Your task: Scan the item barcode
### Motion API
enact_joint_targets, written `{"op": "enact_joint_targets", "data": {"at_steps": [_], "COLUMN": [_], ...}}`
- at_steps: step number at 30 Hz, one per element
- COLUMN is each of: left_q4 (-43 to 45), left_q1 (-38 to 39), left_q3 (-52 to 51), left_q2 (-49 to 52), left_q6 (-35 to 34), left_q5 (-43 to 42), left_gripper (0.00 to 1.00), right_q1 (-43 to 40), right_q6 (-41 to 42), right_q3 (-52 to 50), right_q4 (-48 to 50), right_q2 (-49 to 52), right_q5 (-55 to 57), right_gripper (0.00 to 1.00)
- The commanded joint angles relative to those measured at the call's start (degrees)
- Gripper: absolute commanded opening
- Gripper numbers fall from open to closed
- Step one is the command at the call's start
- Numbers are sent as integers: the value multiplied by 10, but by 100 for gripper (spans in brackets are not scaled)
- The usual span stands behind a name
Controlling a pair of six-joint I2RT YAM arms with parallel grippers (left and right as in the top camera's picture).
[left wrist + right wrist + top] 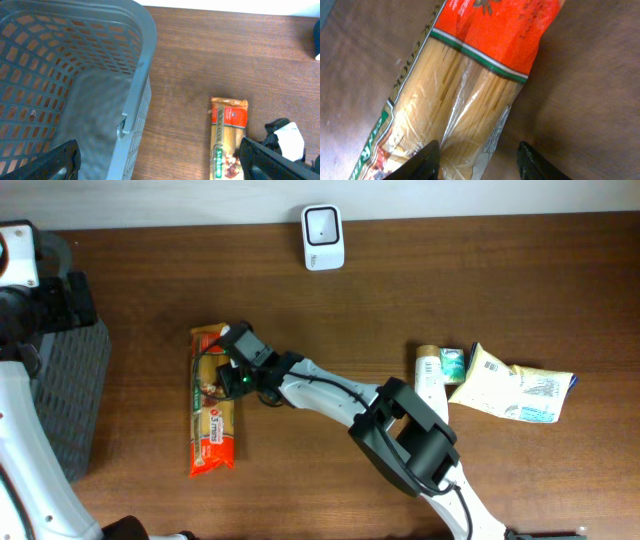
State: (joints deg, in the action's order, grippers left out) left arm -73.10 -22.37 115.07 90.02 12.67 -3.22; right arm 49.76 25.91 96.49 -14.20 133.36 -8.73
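spaghetti packet (213, 402): flat on desk (450, 290), left of centre. right pincer (480, 160): low over packet's far half, jaws apart, straddling one long edge. left pincer (157, 160): wide open, empty, above grey basket (75, 60) wall. scanner (323, 237): desk's far edge.

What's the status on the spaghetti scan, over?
Left gripper open, by basket. Right gripper open over spaghetti pack, not gripping. Nothing between pack and scanner.
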Motion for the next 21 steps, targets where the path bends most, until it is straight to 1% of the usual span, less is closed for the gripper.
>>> {"op": "enact_joint_targets", "data": {"at_steps": [1, 2, 3, 6, 7, 8, 9, 10, 11, 12, 15, 17, 18, 20, 21], "left_q4": [-1, -1, -1, -1, -1, -1, -1, -1, -1, -1, -1, -1, -1, -1, -1], "left_q1": [-3, -3, -3, -3, -3, -3, -3, -3, -3, -3, -3, -3, -3, -3, -3], "left_q3": [2, 2, 2, 2, 2, 2, 2, 2, 2, 2, 2, 2, 2, 2, 2], "left_q2": [0, 0, 0, 0, 0, 0, 0, 0, 0, 0, 0, 0, 0, 0, 0], "left_q6": [7, 7, 7, 7, 7, 7, 7, 7, 7, 7, 7, 7, 7, 7, 7], "left_q5": [-5, -5, -5, -5, -5, -5, -5, -5, -5, -5, -5, -5, -5, -5, -5], "left_gripper": [99, 99, 99, 99, 99, 99, 99, 99, 99, 99, 99, 99, 99, 99, 99], "right_q1": [13, 13, 9, -39, -64, -76, -83, -80, -66, -38, 36, 52, 49, 48, 48], "right_q6": [-19, -19, -19, -19, -30, -55, -62, -70, -77, -77, -76, -75, -75, -75, -75], "right_q3": [2, 2, 2, 2, 2, 2, 3, 4, 5, 5, 5, 5, 5, 5, 5], "right_q4": [-46, -67, -84, -122, -160, -174, -177, -169, -156, -139, -91, -74, -75, -85, -96], "right_q2": [18, 17, 16, -14, -31, -40, -47, -47, -47, -46, -37, -5, 9, 12, 12], "right_q5": [-14, -16, -21, -99, -103, -116, -141, -158, -160, -111, 29, 50, 49, 49, 47], "right_gripper": [44, 22, 4, 4, 4, 4, 27, 63, 88, 99, 99, 99, 93, 30, 19]}}
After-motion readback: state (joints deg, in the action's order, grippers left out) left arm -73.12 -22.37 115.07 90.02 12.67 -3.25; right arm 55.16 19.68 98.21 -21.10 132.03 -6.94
